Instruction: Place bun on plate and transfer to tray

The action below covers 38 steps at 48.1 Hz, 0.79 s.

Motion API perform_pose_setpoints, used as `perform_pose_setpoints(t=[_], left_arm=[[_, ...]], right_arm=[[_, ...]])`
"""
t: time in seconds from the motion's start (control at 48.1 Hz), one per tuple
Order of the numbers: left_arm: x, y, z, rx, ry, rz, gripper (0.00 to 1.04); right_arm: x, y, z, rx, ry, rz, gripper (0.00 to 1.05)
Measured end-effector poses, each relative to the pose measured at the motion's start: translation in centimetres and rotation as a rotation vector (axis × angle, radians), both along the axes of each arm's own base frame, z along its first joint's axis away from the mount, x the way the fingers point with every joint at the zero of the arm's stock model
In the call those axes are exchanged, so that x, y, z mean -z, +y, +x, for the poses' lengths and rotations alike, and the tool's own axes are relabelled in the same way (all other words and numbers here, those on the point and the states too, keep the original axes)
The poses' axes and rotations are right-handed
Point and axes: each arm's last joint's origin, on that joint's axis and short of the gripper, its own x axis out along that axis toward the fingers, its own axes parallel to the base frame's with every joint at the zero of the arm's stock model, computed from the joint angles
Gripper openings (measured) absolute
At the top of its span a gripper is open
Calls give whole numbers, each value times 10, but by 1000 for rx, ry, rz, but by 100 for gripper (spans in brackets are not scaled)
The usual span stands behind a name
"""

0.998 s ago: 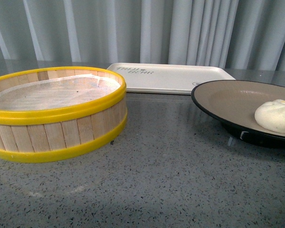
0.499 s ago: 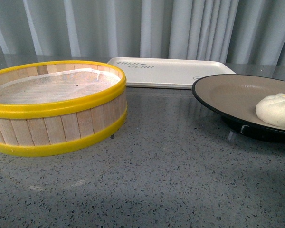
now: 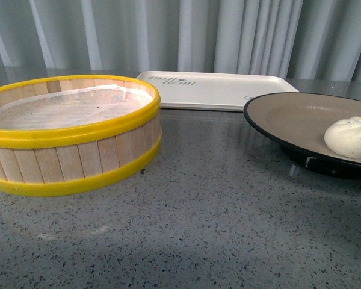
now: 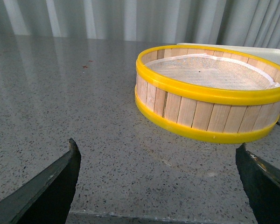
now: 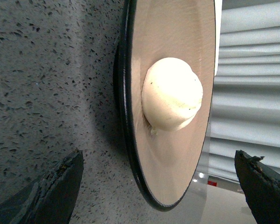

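Observation:
The white bun [image 3: 351,138] lies on the beige plate [image 3: 301,120] with the black rim, at the right of the front view. The cream tray [image 3: 216,90] with dark lettering lies behind, at the back middle. In the right wrist view the bun [image 5: 172,93] sits on the plate [image 5: 177,28], and my right gripper [image 5: 159,185] is open with the plate's near edge between its spread jaws, not touching it. My left gripper [image 4: 159,179] is open and empty over bare table, short of the steamer basket [image 4: 210,93]. Neither gripper shows in the front view.
The yellow-rimmed wooden steamer basket [image 3: 66,132], lined with white paper and empty, stands at the left. The grey speckled table [image 3: 198,229] stretches in front. A pleated grey curtain [image 3: 198,36] hangs behind the table.
The front view has shifted slightly: the basket, tray and plate sit a little higher in the picture than a second ago. The bun stays on the plate.

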Motion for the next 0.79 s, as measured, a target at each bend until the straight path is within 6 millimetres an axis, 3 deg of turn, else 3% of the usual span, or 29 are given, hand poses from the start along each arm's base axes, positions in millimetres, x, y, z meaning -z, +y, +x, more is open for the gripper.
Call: perform_pose_setpoints(t=[0.208,0.437,0.645,0.728,0.79], left_arm=[[0,0,0,0,0,0,98],[0,0,0,0,0,0,98],[0,0,0,0,0,0,98],[0,0,0,0,0,0,98],[0,0,0,0,0,0,98]], right_arm=[[1,-1,6,1,-4,7,94],[4,2,9,-8,-4,21,56],[18,-2,6,-11,12,2,15],[19,-4,5,-20,-3,-12,4],[21,-6,4,-17,-22,-16,3]])
